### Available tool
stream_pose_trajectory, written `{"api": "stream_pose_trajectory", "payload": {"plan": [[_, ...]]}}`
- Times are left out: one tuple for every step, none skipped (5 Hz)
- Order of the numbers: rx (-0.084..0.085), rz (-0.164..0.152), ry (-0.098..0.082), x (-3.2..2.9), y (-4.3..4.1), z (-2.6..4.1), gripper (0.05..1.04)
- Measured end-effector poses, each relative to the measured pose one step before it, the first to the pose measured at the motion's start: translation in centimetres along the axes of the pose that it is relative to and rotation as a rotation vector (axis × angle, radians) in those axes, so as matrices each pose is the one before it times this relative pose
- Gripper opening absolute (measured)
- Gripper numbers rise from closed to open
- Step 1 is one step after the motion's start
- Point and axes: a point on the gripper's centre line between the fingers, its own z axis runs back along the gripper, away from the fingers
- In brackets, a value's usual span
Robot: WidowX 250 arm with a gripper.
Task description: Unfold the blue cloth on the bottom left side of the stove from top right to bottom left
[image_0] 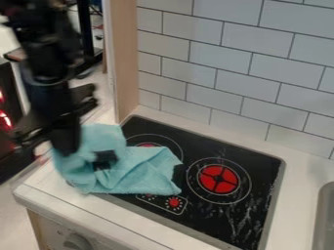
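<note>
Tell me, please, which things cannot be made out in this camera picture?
All in the camera view:
- Left edge of the black glass stove: partly hidden by the light blue cloth.
- Exactly where the black robot hand grips the cloth: blurred.
- Cloth's inner layers: hidden by its folds.
- Far side of the grey sink: cut off by the right edge.

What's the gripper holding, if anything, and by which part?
The gripper holds the blue cloth by its left side.
</note>
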Motion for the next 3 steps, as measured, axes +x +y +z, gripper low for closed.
{"api": "stream_pose_trajectory", "payload": {"plan": [[0.0685, 0.0526, -0.0260, 1.368, 1.754, -0.939, 0.049], [0.1000, 0.0510, -0.0227, 1.284, 1.526, -1.940, 0.049], [0.0674, 0.0218, -0.0055, 0.161, 0.564, -1.512, 0.049]]}}
